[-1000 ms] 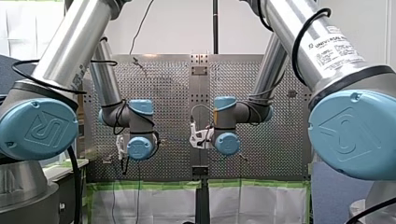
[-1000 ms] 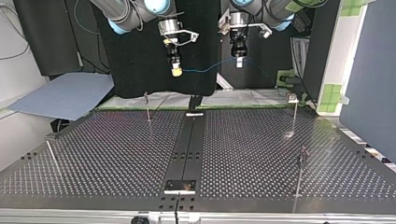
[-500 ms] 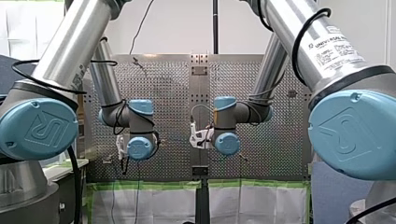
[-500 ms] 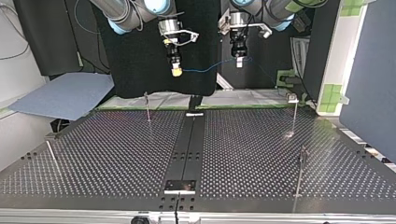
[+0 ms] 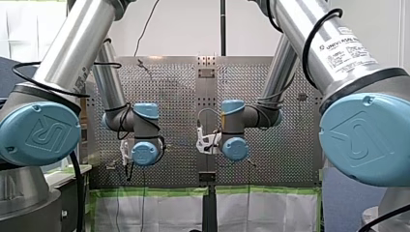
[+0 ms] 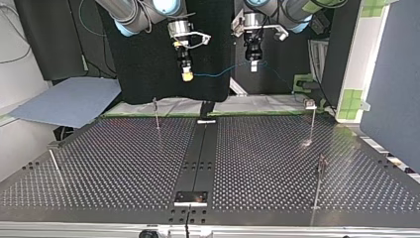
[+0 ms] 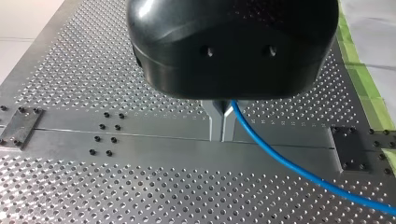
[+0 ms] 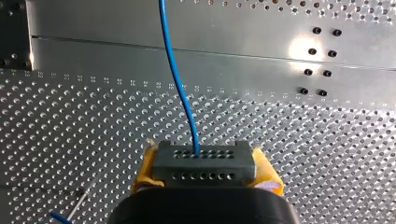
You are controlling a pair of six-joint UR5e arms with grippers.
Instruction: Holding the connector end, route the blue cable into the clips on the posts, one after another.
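1. Perforated table (image 6: 124, 163) lies under both grippers, with a black curtain (image 6: 148, 74) behind them.
2. Posts (image 6: 156, 113) stand well apart from the grippers.
3. Left gripper (image 7: 221, 126) is pinched on the blue cable (image 7: 280, 158).
4. Right gripper (image 8: 205, 170) clamps the connector (image 8: 205, 158), and the cable runs ahead of it.
5. Nothing has moved since a second ago.

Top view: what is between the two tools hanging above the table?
A blue cable hangs in the air there, running from the connector in my right tool to my left tool. Nothing else fills that gap, as the top view shows.
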